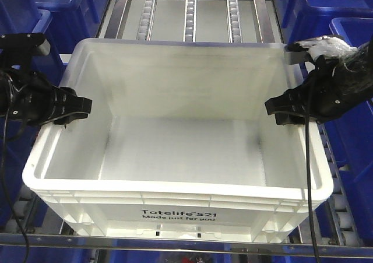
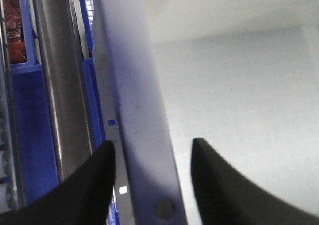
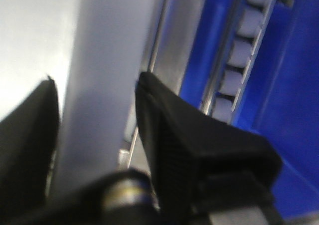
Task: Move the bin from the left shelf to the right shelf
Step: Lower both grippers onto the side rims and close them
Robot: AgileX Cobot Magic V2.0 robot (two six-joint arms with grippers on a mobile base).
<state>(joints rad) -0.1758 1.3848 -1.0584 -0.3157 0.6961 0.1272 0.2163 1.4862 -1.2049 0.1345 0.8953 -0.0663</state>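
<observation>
White bin (image 1: 175, 188) on roller shelf (image 1: 190, 12): left claw (image 1: 78, 108) open astride left wall; right claw (image 1: 278, 108) astride right wall, grip indiscernible

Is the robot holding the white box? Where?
Nothing is clearly held. Each tool straddles a side rim of the bin; the left tool shows gaps around the rim, the right tool is too blurred to tell.

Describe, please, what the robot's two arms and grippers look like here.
The left gripper and right gripper are matt black, with tapering wedge-shaped fingers, finely ribbed inside. Thin black cables hang from each; the right arm carries a whitish part on top.
</observation>
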